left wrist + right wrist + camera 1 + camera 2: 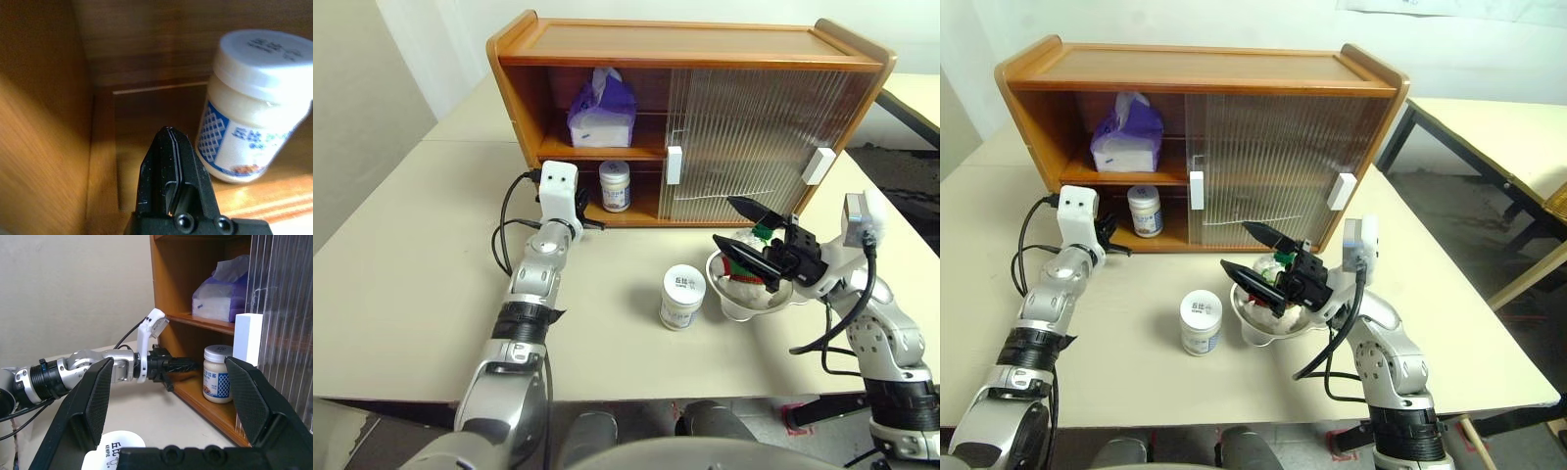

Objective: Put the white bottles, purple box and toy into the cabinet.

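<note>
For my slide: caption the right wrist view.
Shut left gripper beside white jar on orange-brown cabinet's lower shelf.

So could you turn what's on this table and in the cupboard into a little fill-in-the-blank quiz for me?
1. The purple box sits on the cabinet's ____ shelf.
2. One white bottle stands on the lower shelf; the other white bottle stands on the ____.
3. The toy lies in a metal ____.
4. The left end effector, beside the shelved bottle, is shut; the right end effector is ____.

Missing words: upper; table; bowl; open
</note>
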Robot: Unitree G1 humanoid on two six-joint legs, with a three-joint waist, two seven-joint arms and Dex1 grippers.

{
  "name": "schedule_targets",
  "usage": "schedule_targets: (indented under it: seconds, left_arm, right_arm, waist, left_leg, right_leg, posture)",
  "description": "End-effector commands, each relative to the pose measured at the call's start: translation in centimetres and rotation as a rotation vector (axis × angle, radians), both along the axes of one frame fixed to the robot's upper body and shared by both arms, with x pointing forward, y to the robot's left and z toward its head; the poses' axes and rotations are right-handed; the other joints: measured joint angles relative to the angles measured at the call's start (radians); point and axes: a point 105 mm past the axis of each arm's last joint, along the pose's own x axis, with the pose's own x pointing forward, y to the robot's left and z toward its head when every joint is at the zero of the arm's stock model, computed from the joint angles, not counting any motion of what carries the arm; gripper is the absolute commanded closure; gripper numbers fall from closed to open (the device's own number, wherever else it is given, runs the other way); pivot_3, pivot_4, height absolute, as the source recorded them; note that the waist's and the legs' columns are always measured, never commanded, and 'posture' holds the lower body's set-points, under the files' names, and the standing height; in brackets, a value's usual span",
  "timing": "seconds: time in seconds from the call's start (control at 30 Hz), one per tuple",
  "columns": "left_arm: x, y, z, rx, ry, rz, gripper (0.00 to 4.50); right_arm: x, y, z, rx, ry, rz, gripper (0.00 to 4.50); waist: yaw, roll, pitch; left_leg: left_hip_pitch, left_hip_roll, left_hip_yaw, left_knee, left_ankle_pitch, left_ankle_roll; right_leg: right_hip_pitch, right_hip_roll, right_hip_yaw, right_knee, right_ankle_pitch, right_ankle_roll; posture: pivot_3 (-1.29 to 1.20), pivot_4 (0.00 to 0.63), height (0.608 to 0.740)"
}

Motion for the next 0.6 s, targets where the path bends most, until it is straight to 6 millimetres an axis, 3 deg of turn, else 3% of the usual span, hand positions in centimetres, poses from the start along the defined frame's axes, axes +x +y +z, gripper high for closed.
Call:
schedule_targets:
  seconds: [0.03, 0.33, 0.6]
  left_arm:
    - [0.5, 0.0, 0.0, 0.012, 0.003, 0.007, 4.44]
    - [1.6, -2.6, -0.2, 0.031, 0.029, -0.100, 4.44]
    - [1.2, -4.8, -0.9, 0.031, 0.056, -0.174, 4.44]
  right_arm:
    - [-0.1, 0.3, 0.1, -0.017, -0.007, 0.009, 0.00]
    - [-0.1, 0.3, 0.4, -0.019, -0.010, 0.006, 0.00]
    - [-0.3, 0.2, 0.3, -0.019, -0.008, 0.001, 0.00]
  waist:
    - [0.002, 0.000, 0.000]
    - [0.013, -0.001, 0.001]
    - [0.010, -0.002, 0.001]
  left_leg:
    - [0.000, 0.000, 0.000, 0.000, 0.000, 0.000]
    - [0.000, 0.000, 0.000, 0.000, 0.003, 0.006]
    - [0.000, -0.001, 0.000, 0.000, 0.005, 0.007]
  right_leg:
    - [0.000, 0.000, 0.000, 0.000, 0.000, 0.000]
    - [0.001, 0.000, -0.001, 0.000, 0.004, 0.002]
    - [0.001, 0.000, -0.001, 0.000, 0.004, 0.005]
  posture:
    - [-0.14, 0.000, 0.740]
    - [-0.15, 0.000, 0.740]
    - [-0.15, 0.000, 0.740]
